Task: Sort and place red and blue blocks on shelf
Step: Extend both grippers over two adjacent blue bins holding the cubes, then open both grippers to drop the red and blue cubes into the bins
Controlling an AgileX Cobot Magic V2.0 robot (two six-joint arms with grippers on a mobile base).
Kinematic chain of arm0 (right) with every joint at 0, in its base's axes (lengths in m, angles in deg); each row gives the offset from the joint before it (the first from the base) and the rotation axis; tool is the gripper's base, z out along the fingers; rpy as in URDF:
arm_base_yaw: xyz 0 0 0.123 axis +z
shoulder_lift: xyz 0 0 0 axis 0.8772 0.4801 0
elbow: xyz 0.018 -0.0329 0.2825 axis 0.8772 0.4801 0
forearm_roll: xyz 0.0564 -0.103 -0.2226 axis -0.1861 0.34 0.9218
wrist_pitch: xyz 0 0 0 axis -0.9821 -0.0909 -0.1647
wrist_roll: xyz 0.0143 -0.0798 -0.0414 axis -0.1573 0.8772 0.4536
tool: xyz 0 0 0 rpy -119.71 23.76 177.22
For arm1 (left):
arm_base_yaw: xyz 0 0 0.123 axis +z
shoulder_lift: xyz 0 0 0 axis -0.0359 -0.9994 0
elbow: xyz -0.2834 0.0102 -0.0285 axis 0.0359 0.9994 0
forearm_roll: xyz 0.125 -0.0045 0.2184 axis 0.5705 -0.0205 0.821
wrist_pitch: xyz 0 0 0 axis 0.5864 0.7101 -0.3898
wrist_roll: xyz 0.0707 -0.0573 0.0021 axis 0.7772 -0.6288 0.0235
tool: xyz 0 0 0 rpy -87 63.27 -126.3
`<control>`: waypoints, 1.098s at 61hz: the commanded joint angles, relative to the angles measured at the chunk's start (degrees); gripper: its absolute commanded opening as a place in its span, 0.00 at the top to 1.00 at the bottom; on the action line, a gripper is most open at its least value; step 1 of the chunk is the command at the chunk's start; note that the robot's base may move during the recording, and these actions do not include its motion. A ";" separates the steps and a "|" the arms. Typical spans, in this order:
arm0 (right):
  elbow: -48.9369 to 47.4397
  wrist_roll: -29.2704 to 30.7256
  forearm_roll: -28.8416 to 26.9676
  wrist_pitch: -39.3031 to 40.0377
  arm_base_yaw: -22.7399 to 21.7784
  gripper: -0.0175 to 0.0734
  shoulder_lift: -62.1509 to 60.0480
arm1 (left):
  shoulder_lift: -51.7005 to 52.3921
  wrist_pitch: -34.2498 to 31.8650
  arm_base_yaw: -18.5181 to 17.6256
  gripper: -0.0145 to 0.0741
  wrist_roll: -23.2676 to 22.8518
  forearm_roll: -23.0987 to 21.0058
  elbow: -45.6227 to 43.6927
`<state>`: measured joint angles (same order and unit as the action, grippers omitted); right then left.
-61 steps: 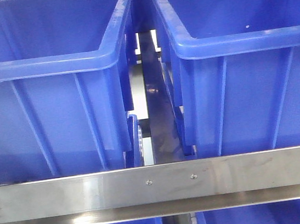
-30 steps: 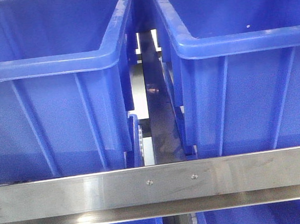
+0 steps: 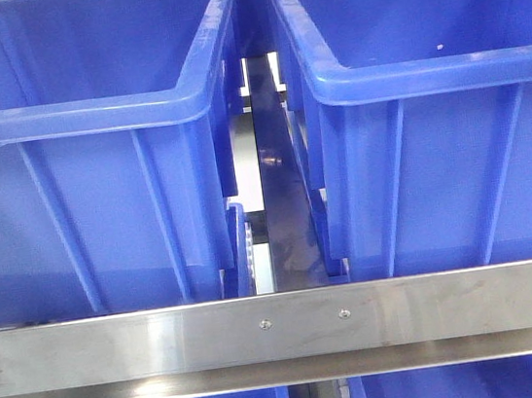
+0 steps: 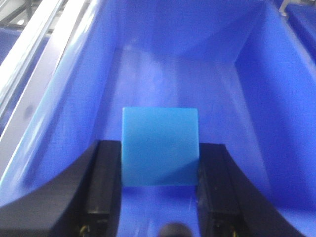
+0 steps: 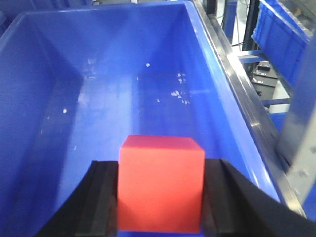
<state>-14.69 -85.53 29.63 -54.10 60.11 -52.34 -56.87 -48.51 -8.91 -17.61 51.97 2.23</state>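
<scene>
My left gripper [image 4: 159, 197] is clamped on the blue block [image 4: 160, 147], pads on its two side faces, cube sitting square between the jaws. My right gripper [image 5: 160, 197] grips the red block [image 5: 161, 182] the same way, flat on opposite sides. Both cubes look matte, stiff and light; the plain faces should give decent friction, so a side-face pinch near mid-height is the right hold and no hard squeeze is needed. Nothing fragile here; a short drop should be fine.

Beyond the blue block lies the inside of a blue bin [image 4: 74, 113], its floor and far wall below and ahead of the cube. The red block hangs over another blue bin's [image 5: 54, 98] floor, which carries a few pale specks. How high either cube sits above its floor I can't tell from the wrist views.

Farther out, the front view shows two upper bins, left [image 3: 88, 114] and right [image 3: 426, 75], side by side on the shelf [image 3: 283, 326], a narrow gap between them, steel rail with two screws below. Neither arm shows in that view.

Likely both blocks are ready for release.
</scene>
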 commanded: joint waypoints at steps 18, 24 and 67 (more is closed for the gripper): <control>-7.98 0.24 0.97 10.58 0.77 0.75 14.00 | -15.92 -8.10 -0.01 0.70 -0.29 0.31 -10.33; -8.90 0.24 0.97 11.26 1.38 0.75 16.95 | -18.83 -7.95 -0.01 0.70 -0.29 0.20 -11.94; -9.46 0.24 4.25 14.46 1.33 0.21 20.15 | -22.77 -6.75 -0.01 0.16 -0.15 1.05 -13.33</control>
<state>-21.81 -85.53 32.94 -44.89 61.50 -31.75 -80.59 -51.20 -8.91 -17.61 53.41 -9.01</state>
